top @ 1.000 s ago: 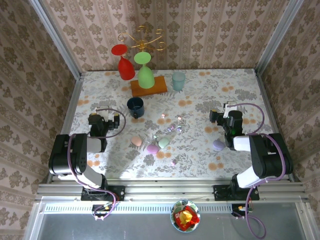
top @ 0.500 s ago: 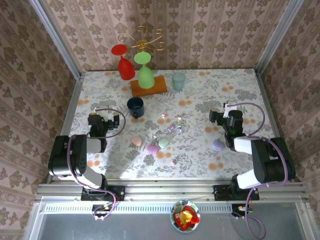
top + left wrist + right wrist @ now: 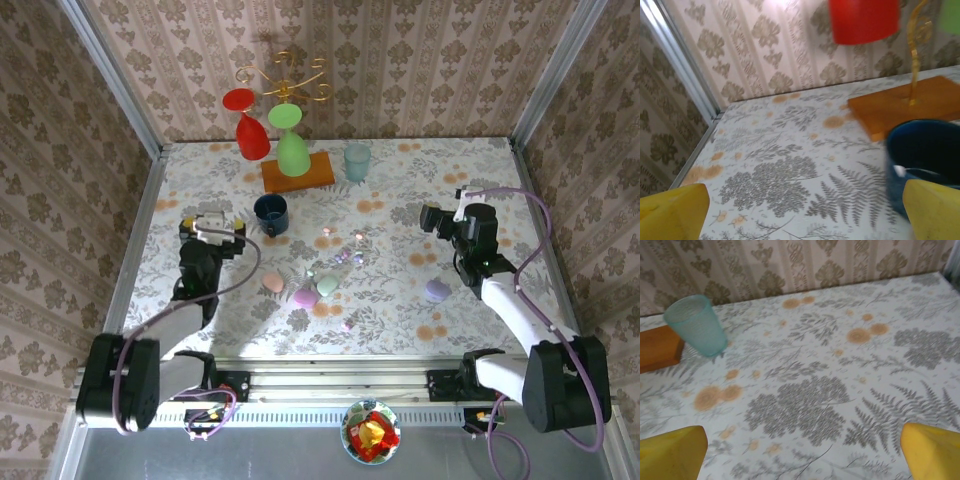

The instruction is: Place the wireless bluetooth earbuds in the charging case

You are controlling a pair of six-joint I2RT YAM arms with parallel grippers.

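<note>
A: Pincers, quick?
B: Left pincer (image 3: 802,220) spread wide, nothing in it. Right pincer (image 3: 800,455) same, wide and empty. Both hang above the worktop (image 3: 480,170), touching nothing.
A: What's in front of them?
B: Blue cup (image 3: 925,160) just right of the left pincer, wooden stand (image 3: 900,107) beyond that. Teal cup (image 3: 695,325) ahead-left of the right pincer. Neither pincer is aimed at task stuff.
A: Buds?
B: Buds (image 3: 345,257) lie loose on the worktop between the two pincers. That's right of the left one, left of the right one, a bit nearer the arm bases. One stray lies nearer the bases than the rest.
A: Cases?
B: Three cases (image 3: 305,297) bunched just on the base side of the buds, right of the left pincer. A purple case (image 3: 436,290) sits apart, close by the right arm, base side of its pincer. Lids open or shut, too small to tell.
A: Why so wide?
B: My read: nothing grabbed yet, so the jaws are set for a first pick. Buds are tiny and glossy, so a wide start lets the fingers straddle one before pinching.
A: And the layout?
B: Looks like buds and cases sit mid-worktop so either arm reaches, with a short carry from bud to case. Task not started, I'd say: every bud I can make out lies loose.
</note>
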